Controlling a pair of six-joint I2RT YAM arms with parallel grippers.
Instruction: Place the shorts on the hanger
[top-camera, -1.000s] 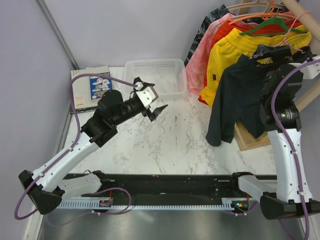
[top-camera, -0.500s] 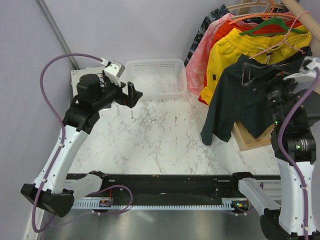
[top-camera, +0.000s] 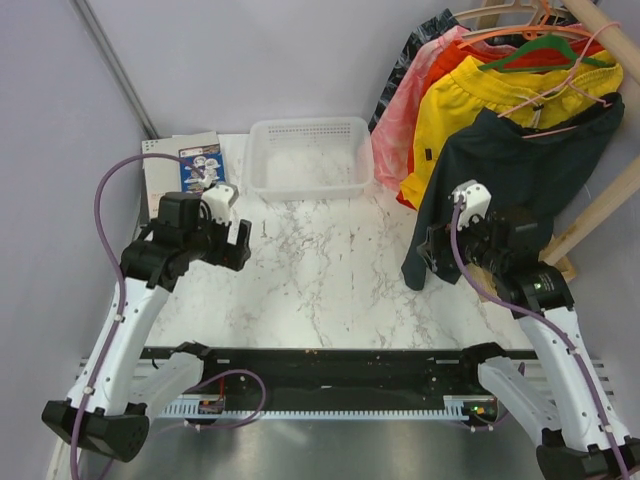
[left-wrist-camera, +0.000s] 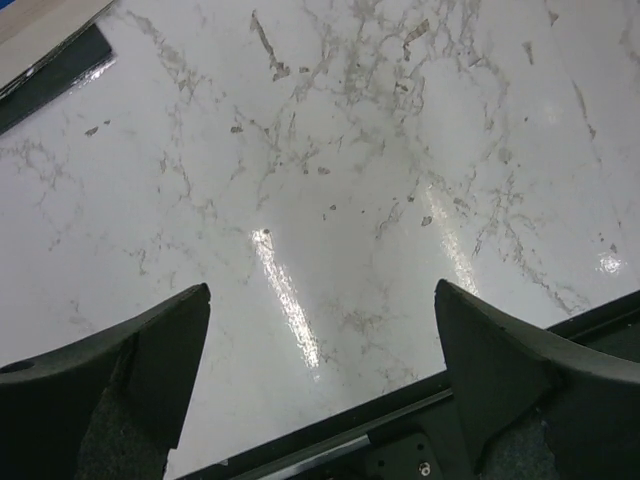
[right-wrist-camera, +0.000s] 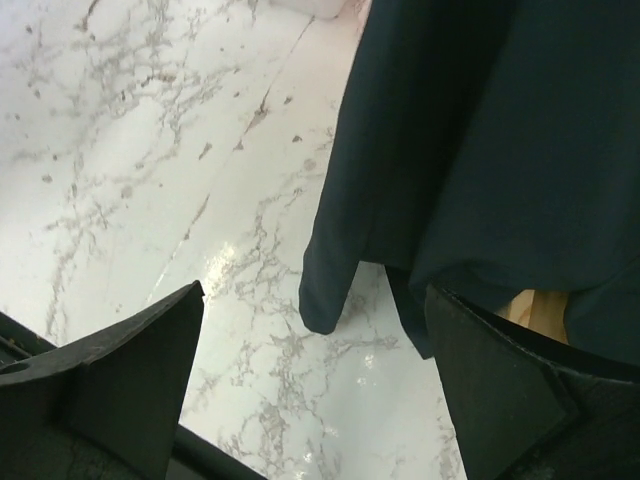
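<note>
basket: one white basket (top-camera: 308, 158) is being shown at the table's back, only its holey floor seen | count: several shorts (top-camera: 520, 175), several hangers (top-camera: 545, 97) | shorts: dark navy, being hung on the pale-pink hanger at the right | left gripper (left-wrist-camera: 320, 292): being held wide open over the table (left-wrist-camera: 330, 150) | right gripper (right-wrist-camera: 312, 290): being held wide open beside the shorts

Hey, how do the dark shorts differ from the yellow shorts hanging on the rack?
Colour: the dark shorts are navy-black, the yellow shorts bright yellow. Layering: the dark shorts hang in front and cover part of the yellow shorts behind them. Reach: in the top view the dark shorts trail further toward the table's near edge than the yellow shorts. Shared: both hang from the rack, and neither is gripped.
</note>
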